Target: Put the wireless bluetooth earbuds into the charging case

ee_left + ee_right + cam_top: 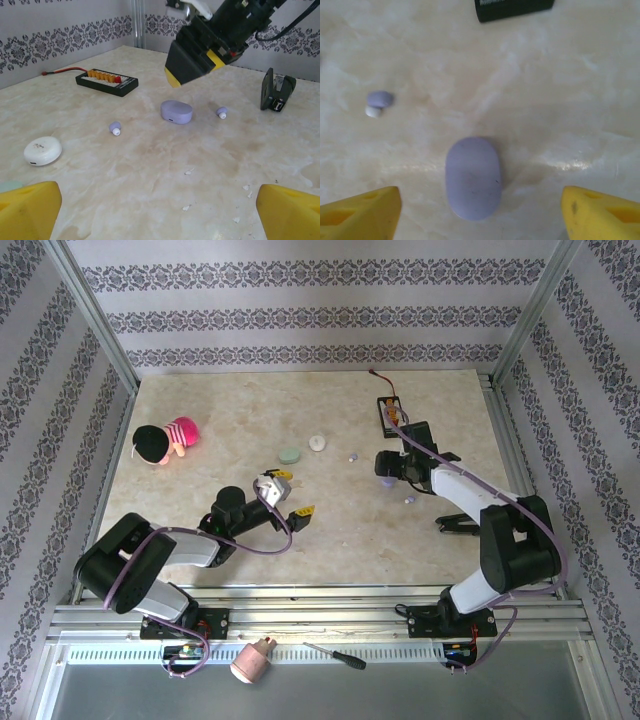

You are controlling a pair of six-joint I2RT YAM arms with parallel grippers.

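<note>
A closed lavender charging case [473, 177] lies flat on the marble table [200, 500]. My right gripper [480, 215] hangs open just above it, its yellow fingertips [360, 215] well clear on both sides. One lavender earbud [379, 102] with a white tip lies left of the case. In the left wrist view the case [176, 111] has an earbud on each side, one [115, 128] to its left and one [221, 112] to its right. My left gripper [159, 212] is wide open and holds nothing, over bare table short of the case. From above, the right gripper [387, 472] covers the case and the left gripper [294, 493] is to its left.
A white case [42, 150] and a pale green case [289, 454] lie left of the lavender one. A black connector board [392, 412] with a red wire sits at the back right, a black clip [276, 90] at the right, a pink and black plush toy [165, 442] at the far left.
</note>
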